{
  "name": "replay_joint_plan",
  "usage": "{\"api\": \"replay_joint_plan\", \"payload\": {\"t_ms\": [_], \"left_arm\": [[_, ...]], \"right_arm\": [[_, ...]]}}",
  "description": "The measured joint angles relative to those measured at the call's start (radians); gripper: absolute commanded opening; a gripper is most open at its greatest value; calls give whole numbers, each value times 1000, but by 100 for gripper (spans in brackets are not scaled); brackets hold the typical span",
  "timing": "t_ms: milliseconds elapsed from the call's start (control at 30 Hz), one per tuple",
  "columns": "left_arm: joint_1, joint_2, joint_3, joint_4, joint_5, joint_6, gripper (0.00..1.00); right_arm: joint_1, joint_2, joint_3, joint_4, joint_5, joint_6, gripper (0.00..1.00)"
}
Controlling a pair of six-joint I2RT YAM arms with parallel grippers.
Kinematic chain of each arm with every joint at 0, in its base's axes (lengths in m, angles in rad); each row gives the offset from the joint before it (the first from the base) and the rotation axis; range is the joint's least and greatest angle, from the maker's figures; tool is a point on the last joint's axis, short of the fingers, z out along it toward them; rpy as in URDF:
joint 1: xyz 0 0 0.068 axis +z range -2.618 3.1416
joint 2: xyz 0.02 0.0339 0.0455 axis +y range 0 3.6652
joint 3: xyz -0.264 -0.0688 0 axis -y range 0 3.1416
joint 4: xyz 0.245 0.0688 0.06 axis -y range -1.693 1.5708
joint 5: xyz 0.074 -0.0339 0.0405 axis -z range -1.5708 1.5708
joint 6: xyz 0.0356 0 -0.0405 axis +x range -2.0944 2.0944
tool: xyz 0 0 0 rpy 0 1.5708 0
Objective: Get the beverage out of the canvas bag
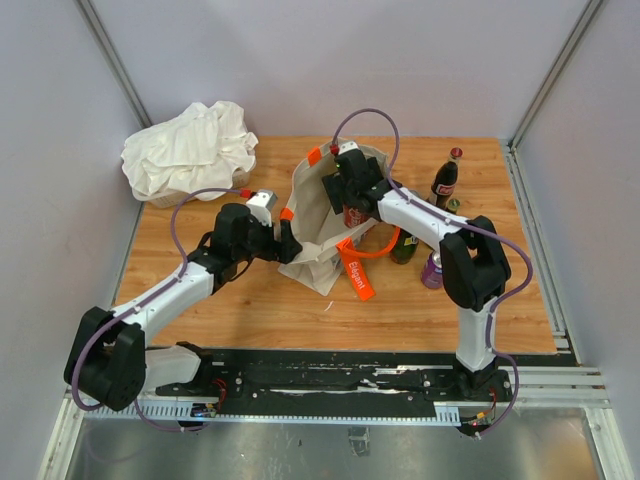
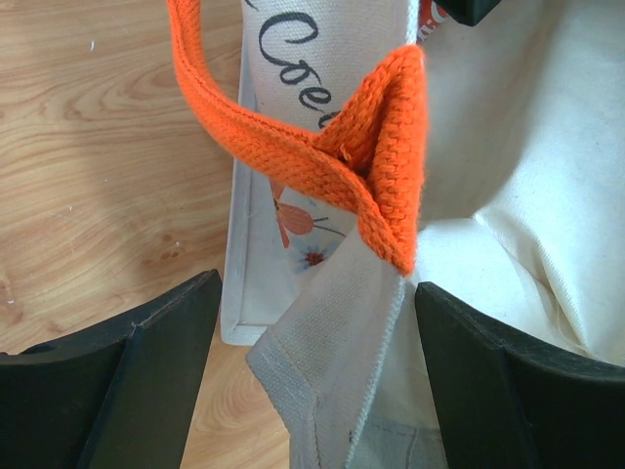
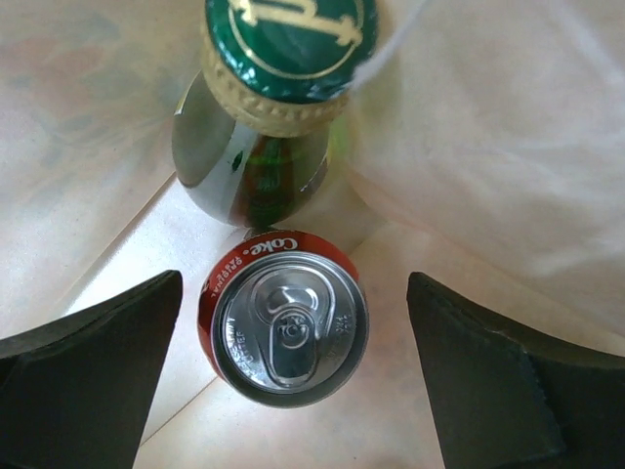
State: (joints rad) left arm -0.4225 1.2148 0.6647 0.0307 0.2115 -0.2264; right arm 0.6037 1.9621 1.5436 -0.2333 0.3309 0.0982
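The cream canvas bag [image 1: 315, 205] stands open mid-table, its orange strap tag [image 1: 358, 272] hanging toward me. Inside it a red Coke can [image 3: 288, 327] stands upright next to a green glass bottle [image 3: 273, 107] with a green and gold cap. My right gripper [image 3: 293, 376] is down in the bag mouth [image 1: 350, 200], open, its fingers on either side of the can and apart from it. My left gripper [image 2: 317, 381] is open around the bag's left rim corner [image 2: 332, 332], just below the orange handle [image 2: 381, 147], not closed on the fabric.
A white cloth heap [image 1: 190, 150] lies at the back left. Right of the bag stand a cola bottle [image 1: 445, 180], a dark green bottle [image 1: 405, 245], a purple can [image 1: 432, 270] and a small green-topped can [image 1: 453, 205].
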Motion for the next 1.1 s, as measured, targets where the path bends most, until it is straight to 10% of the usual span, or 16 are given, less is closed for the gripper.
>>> {"api": "replay_joint_plan", "payload": {"t_ms": [333, 600, 1100], "left_arm": [[0, 15, 10, -1, -2, 0, 85], [0, 19, 10, -1, -9, 0, 84], [0, 36, 14, 6, -61, -27, 69]], "right_arm": [[-2, 63, 1, -36, -28, 11, 91], [-8, 77, 6, -56, -36, 36, 1], [5, -83, -5, -104, -106, -11, 1]]}}
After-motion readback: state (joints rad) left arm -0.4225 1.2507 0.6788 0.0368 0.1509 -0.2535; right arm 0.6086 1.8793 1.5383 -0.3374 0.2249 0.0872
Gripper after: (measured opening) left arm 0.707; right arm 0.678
